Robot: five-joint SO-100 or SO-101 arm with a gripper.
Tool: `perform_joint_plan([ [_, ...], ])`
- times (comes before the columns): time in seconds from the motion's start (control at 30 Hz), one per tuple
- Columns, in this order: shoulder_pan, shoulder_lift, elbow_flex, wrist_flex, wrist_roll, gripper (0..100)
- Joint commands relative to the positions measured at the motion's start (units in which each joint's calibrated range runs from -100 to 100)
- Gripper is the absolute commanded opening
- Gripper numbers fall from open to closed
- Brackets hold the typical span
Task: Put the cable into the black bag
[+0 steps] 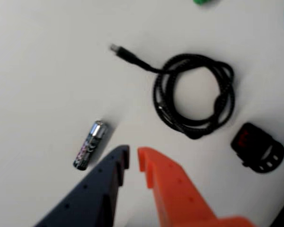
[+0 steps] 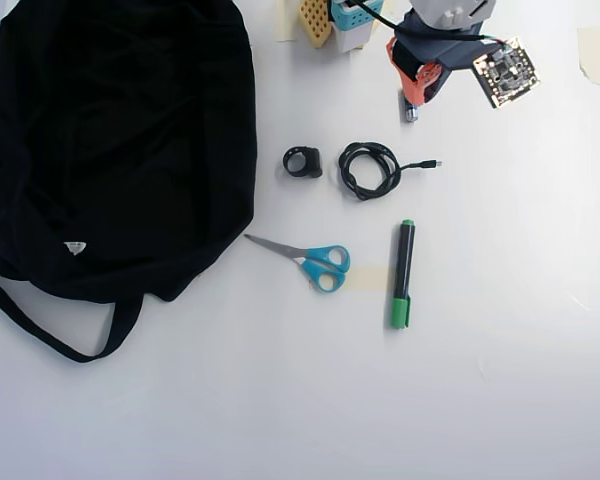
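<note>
Cable point(image 1: 195, 97) at one o'clock of the gripper point(image 1: 133, 158) looks light, limp, likely to uncoil; grab the bundled coil strands. Jaws narrow, empty.

Bare table surrounds the cable point(image 2: 368, 168). A ring point(image 2: 302, 162) lies just beside its coil on the bag point(image 2: 120, 140) side, in the overhead view. A battery point(image 1: 89, 144) rests near the gripper point(image 1: 133, 156); scissors point(image 2: 310, 260) and a marker point(image 2: 403, 273) lie beyond.
</note>
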Motion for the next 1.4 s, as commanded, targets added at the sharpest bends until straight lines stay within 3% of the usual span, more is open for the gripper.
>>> perform_joint_plan([
  [0.0,2.3,-1.0,-0.5,0.3,0.1,2],
  [0.6,5.5,-0.8,3.0,-1.8,0.5,3],
  [1.03,6.5,-0.8,8.1,-5.8,0.7,24],
  [1.37,6.6,-0.4,8.5,-7.3,5.3,25],
])
